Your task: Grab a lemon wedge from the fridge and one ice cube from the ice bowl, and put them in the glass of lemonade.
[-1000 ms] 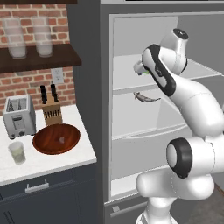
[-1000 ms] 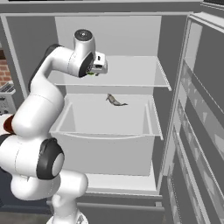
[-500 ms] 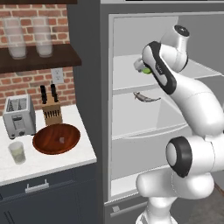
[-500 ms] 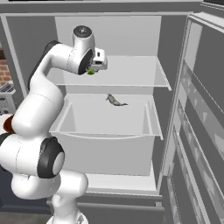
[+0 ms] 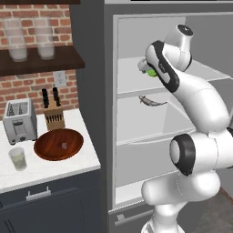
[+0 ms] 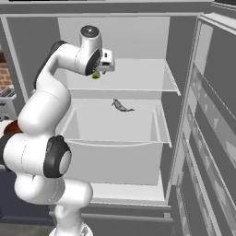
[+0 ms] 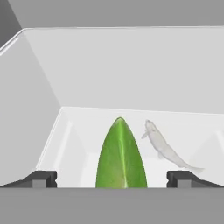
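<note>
The fridge (image 6: 184, 50) stands open, its pale shelves bare of any label or writing that can be read. The arm reaches into it at the height of the upper shelf, and the gripper (image 7: 111, 178) is spread as wide as it goes, its two dark tips far apart at either side of the hand view. Between them, touching neither tip, sits the lemon wedge (image 7: 121, 155), seen end-on as a green pointed sliver with a pale line down its middle; nothing is gripped. In both base views the wedge (image 5: 150, 72) shows as a small green spot right at the hand, above the upper shelf (image 6: 138, 76). Below and beyond it a small grey fish (image 7: 164, 148) lies on the glass shelf above the clear drawer (image 6: 115, 131). On the white counter (image 5: 68, 166) left of the fridge, the bowl (image 5: 58, 144) holds one ice cube (image 5: 64, 146) near its middle, and the glass of lemonade (image 5: 18, 159) stands just left of the bowl, in front of the toaster (image 5: 19, 121). A knife block (image 5: 53, 116) stands behind the bowl; no print shows on either.
</note>
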You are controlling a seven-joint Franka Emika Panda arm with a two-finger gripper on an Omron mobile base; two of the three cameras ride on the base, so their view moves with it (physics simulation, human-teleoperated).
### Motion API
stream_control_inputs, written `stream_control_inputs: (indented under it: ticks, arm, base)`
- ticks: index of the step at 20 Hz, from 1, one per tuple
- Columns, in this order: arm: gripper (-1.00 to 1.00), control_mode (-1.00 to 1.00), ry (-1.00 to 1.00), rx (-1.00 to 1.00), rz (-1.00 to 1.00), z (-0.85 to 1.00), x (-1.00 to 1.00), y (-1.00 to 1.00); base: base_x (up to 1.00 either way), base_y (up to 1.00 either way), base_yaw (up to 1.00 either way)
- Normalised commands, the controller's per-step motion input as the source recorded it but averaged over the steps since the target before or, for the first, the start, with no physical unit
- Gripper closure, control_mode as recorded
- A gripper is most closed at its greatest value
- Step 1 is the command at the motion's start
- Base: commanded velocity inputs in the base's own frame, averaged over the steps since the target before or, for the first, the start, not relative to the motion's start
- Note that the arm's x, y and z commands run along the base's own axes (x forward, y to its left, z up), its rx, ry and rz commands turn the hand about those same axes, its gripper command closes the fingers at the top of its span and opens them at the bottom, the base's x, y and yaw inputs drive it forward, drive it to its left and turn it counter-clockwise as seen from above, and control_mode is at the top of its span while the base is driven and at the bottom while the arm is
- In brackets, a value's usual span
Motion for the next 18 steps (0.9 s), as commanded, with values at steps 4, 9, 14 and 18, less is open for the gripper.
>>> stream_control_inputs:
  ticks: [4, 9, 14, 18]
  arm:
    - [-1.0, -1.0, -0.02, 0.0, 0.0, -0.12, 0.01, -0.18]
    - [-1.0, -1.0, -0.03, 0.0, 0.0, 0.0, -0.06, -0.03]
    - [-1.0, -1.0, 0.0, 0.0, 0.02, -0.19, -0.01, 0.02]
    - [-1.0, -1.0, 0.0, 0.0, 0.02, -0.42, -0.08, 0.07]
  base:
    - [0.0, 0.0, 0.0]
    - [0.0, 0.0, 0.0]
    - [0.0, 0.0, 0.0]
    - [0.0, 0.0, 0.0]
